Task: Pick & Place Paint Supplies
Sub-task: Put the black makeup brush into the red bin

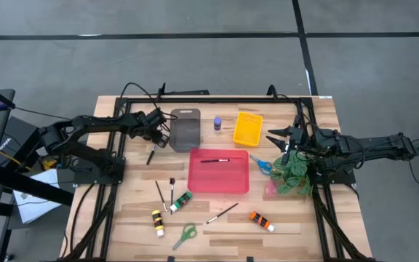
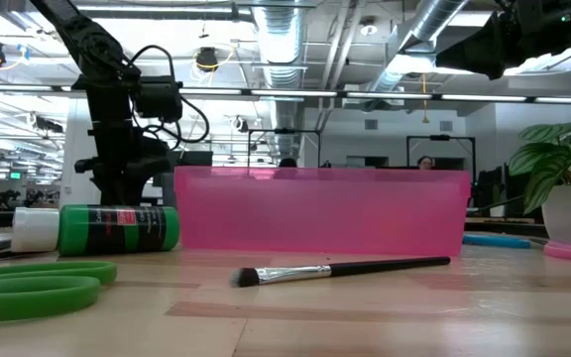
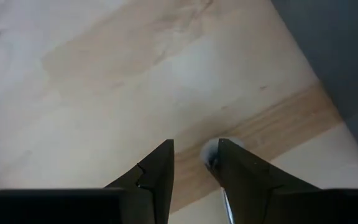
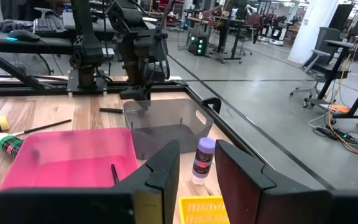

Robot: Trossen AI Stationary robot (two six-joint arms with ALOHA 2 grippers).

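The left gripper (image 3: 194, 165) has its fingers set narrowly apart with nothing seen between them; its wrist view shows bare table (image 3: 104, 74) wood, part of the grey tray and a pale round object (image 3: 210, 151) with a thin metallic shaft just beside one fingertip, too partial to identify. The high view also places that gripper (image 1: 153, 125) by the grey tray (image 1: 185, 129), above a paintbrush (image 1: 150, 156). The right gripper (image 4: 194, 165) is likewise narrowly parted and holds nothing; its wrist view frames the purple bottle (image 4: 202, 159) standing between the grey tray (image 4: 166, 124) and the yellow tray (image 4: 204, 211). From above, one paintbrush (image 1: 214, 160) lies inside the red tray (image 1: 218, 172); other supplies lie loose in front of it. The low view shows a green tube (image 2: 107, 228) and a brush (image 2: 340, 270) lying on the table.
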